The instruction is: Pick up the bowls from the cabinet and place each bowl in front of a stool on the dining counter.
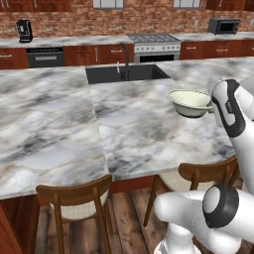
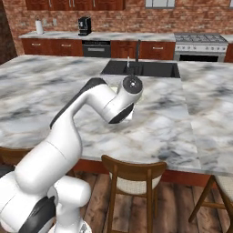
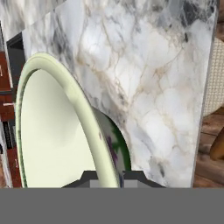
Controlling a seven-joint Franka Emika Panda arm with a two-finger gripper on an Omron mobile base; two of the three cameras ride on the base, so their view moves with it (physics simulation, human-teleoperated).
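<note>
Surface: large island with a grey-veined white marble top on a reddish wood base. A black inset sink with a dark faucet sits at the far edge. A seam crosses the top from the sink's left corner to the near edge. Wooden stools stand along the near edge.

Two wooden stools were tucked at the near edge; stove, coffee machine, microwave were seen along the brick wall.

arm extended forward, end effector clamped, hand level
</note>
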